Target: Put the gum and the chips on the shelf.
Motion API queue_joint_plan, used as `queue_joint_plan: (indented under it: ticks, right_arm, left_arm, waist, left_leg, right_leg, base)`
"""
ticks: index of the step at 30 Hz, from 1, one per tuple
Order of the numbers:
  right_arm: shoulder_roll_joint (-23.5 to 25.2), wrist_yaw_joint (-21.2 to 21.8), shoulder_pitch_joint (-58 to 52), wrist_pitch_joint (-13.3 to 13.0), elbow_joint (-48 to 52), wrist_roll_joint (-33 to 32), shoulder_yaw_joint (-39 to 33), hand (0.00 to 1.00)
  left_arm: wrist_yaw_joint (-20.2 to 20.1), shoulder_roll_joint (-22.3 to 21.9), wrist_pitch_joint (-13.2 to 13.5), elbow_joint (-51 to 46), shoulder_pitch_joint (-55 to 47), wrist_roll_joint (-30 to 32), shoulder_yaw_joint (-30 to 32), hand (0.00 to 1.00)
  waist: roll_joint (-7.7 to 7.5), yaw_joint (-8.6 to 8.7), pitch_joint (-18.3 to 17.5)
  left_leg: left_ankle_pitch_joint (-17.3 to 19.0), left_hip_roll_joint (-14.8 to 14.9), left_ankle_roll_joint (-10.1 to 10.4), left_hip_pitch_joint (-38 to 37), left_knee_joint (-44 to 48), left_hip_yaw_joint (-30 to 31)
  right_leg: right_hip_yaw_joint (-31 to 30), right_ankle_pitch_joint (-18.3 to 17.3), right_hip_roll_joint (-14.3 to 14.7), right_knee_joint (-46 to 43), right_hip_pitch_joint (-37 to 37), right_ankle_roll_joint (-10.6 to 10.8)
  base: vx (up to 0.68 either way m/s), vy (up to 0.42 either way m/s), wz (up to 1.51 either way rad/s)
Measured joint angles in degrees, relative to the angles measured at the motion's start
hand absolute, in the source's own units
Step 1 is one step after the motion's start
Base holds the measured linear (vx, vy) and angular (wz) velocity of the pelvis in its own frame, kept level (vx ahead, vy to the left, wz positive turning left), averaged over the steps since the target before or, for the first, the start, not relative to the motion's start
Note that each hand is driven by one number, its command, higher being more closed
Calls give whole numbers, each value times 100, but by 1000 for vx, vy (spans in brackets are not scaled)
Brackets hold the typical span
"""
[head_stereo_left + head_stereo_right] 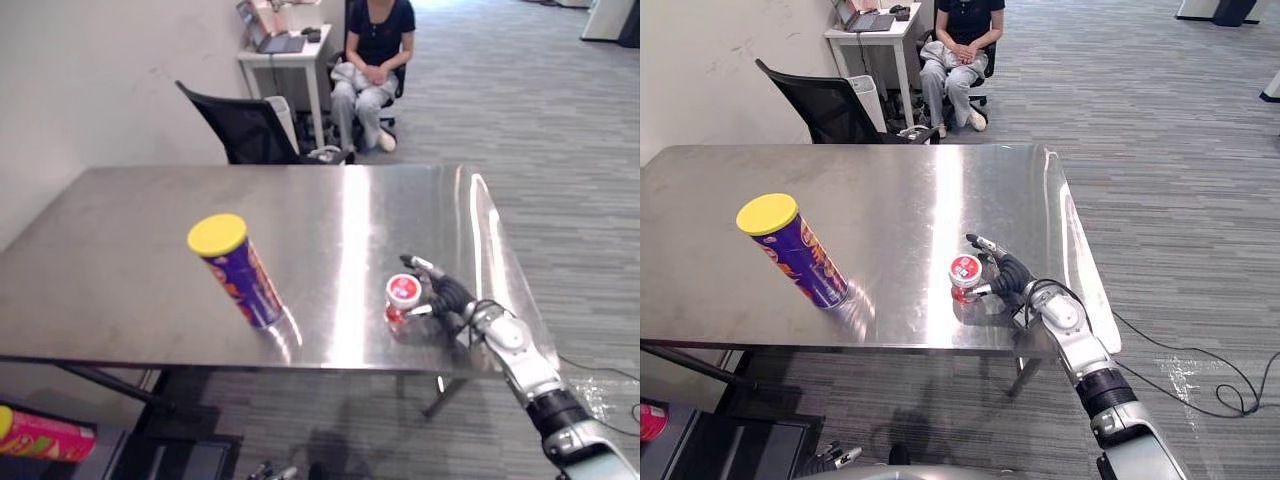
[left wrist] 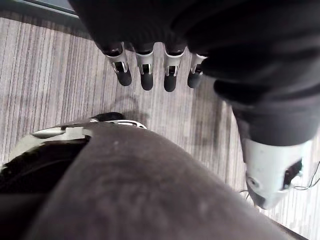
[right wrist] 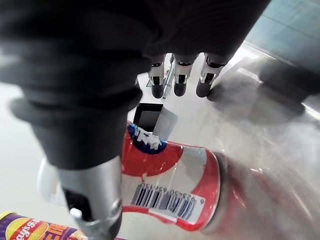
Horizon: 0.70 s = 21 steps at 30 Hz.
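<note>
My right hand (image 1: 1012,275) is spread wide beside the gum (image 1: 964,272). The fingers (image 3: 180,86) reach straight past the tub and the thumb lies along its side; I cannot tell if they touch. The gum stands on the steel desk (image 1: 890,190) near its right edge. It has a red-and-white lid and a red-and-white label with a barcode, and its contents are hidden. The chips (image 1: 795,250) stand well apart to the left, a purple can with orange lettering and a closed yellow lid. A red can (image 1: 45,437) lies below the desk's near-left corner, cut off by the view's edge. My left hand (image 2: 146,77) hangs over the carpet, fingers straight, holding nothing.
</note>
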State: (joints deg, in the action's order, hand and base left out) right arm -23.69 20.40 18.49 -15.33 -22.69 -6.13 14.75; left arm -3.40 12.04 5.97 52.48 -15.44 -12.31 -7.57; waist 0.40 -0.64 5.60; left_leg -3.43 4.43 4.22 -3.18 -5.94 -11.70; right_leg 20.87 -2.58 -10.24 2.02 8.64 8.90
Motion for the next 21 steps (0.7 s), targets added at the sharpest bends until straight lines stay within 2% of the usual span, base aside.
queue_joint_plan:
  ticks: [4,5,21]
  right_arm:
    - [-1,-3,25,-11,-23,-3,32,0]
    - [0,9,44,-16,-23,-3,44,100]
    - [185,123,169,-131,-9,-49,334,100]
  left_arm:
    - [48,-17,0,-1,0,1,1,0]
    - [59,-26,0,-2,1,1,2,0]
    - [77,-40,5,-7,3,2,5,0]
  waist:
    - [12,-73,16]
    - [15,-83,27]
    - [8,-102,46]
  left_leg:
    - [-2,0,-1,7,0,15]
    - [-2,-1,-1,10,0,22]
    - [-2,7,6,51,1,87]
  right_leg:
    - [20,-7,-1,-4,0,-6]
    - [30,-10,-1,-4,1,-9]
    - [74,-53,16,-19,-1,-13]
  base:
    - [0,0,0]
    - [0,0,0]
    - [6,-5,3]
